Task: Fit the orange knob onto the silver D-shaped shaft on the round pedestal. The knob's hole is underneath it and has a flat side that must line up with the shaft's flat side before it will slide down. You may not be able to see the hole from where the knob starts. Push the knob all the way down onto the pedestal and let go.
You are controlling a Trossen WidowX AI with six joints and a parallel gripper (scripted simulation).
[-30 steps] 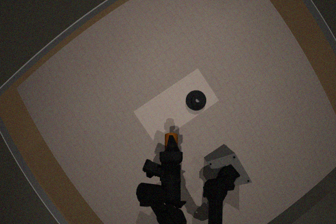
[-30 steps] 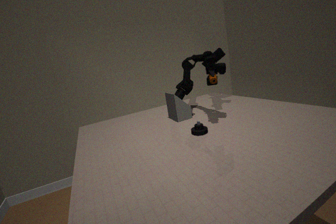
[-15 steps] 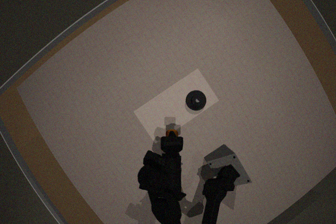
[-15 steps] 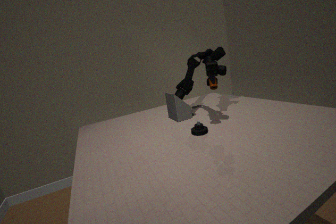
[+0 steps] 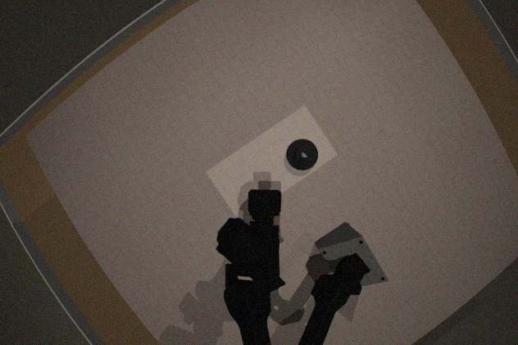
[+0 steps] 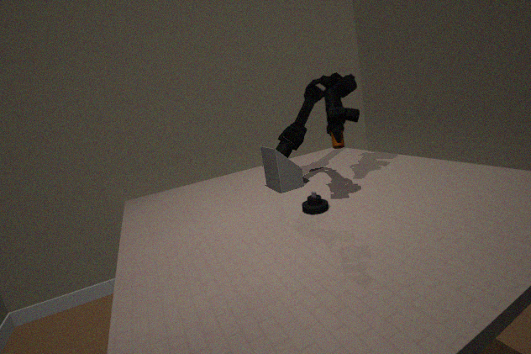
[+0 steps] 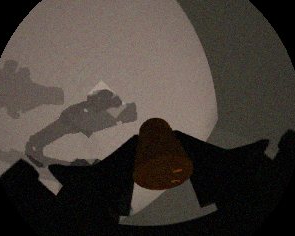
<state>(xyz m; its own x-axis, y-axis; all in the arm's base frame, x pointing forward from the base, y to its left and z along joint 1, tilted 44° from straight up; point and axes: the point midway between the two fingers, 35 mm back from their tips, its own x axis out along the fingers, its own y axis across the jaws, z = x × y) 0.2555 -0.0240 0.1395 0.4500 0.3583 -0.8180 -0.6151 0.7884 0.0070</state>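
The orange knob is held between the fingers of my gripper, which points down in the air well above the table. In the top view the arm covers nearly all of the knob. Its underside and hole are not visible. The round black pedestal stands apart from the knob, up and to the right of the gripper in the top view. The short silver shaft rises from its centre; its flat side is too small to read clearly. The pedestal is not visible in the wrist view.
A pale rectangle lies on the table under the pedestal. The grey wedge-shaped block stands at the arm's base, right of the gripper in the top view. Arm shadows fall across the table.
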